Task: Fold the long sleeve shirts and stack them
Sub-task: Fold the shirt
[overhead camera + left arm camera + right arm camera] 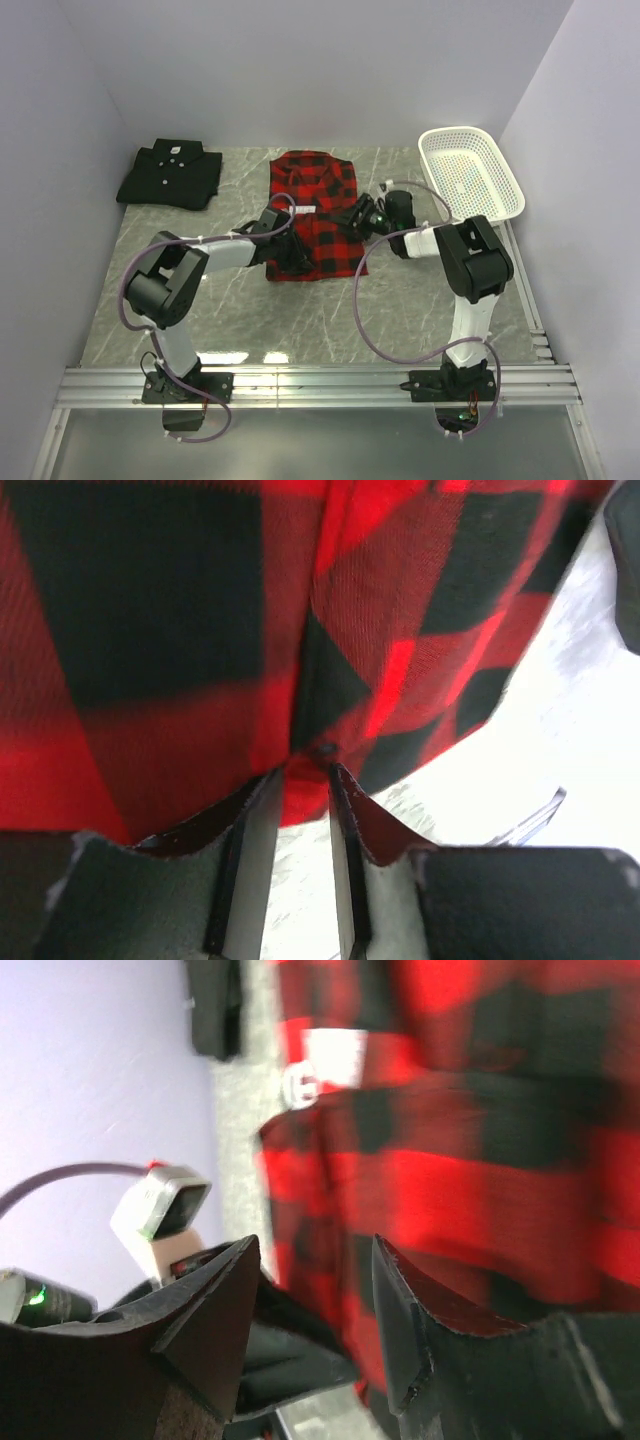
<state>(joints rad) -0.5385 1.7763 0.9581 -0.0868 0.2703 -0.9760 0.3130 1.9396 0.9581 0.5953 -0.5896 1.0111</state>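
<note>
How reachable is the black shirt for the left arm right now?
Probably yes: the black shirt lies back-left, with nothing between it and the left hand, which is busy at the plaid shirt edge.

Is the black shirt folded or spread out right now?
Folded. The black shirt lies as a compact rectangle at the far left of the table, collar and buttons up, no sleeves trailing out.

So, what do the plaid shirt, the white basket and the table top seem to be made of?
Plaid shirt: woven cloth, matte; fine weave lines show close up. Basket: probably plastic, white, moulded mesh. Table top: marble-look grey slab, veined, slightly glossy; real stone or laminate, unclear.
</note>
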